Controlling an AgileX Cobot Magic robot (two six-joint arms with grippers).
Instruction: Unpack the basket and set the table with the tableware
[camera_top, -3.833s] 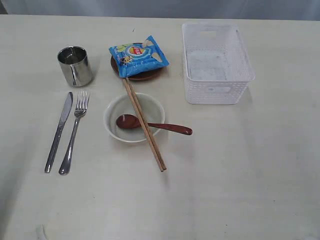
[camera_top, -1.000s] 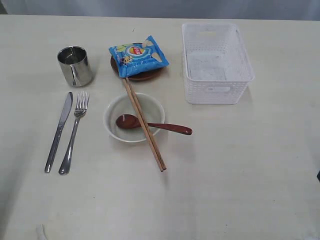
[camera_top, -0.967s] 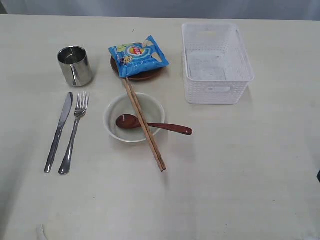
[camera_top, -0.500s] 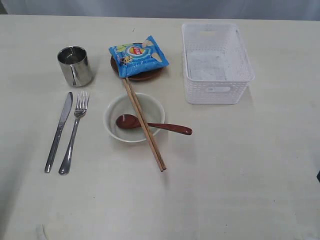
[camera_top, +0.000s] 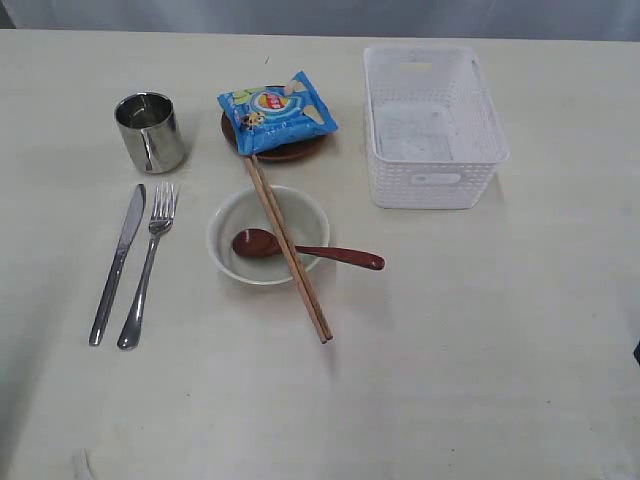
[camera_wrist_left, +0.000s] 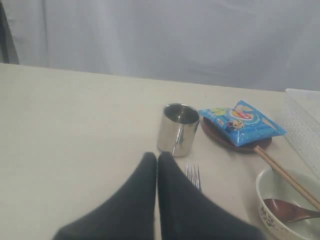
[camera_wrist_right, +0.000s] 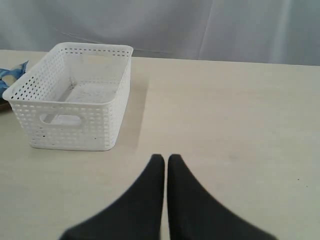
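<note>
The white basket stands empty at the back right of the table. To its left lies the tableware: steel cup, knife, fork, white bowl holding the reddish-brown spoon, chopsticks laid across the bowl, and a brown plate under a blue chip bag. Only a dark tip of the right arm shows in the exterior view. My left gripper is shut and empty, hovering short of the cup. My right gripper is shut and empty, off the basket.
A grey curtain hangs behind the table's far edge. A small pale scrap lies near the front left edge.
</note>
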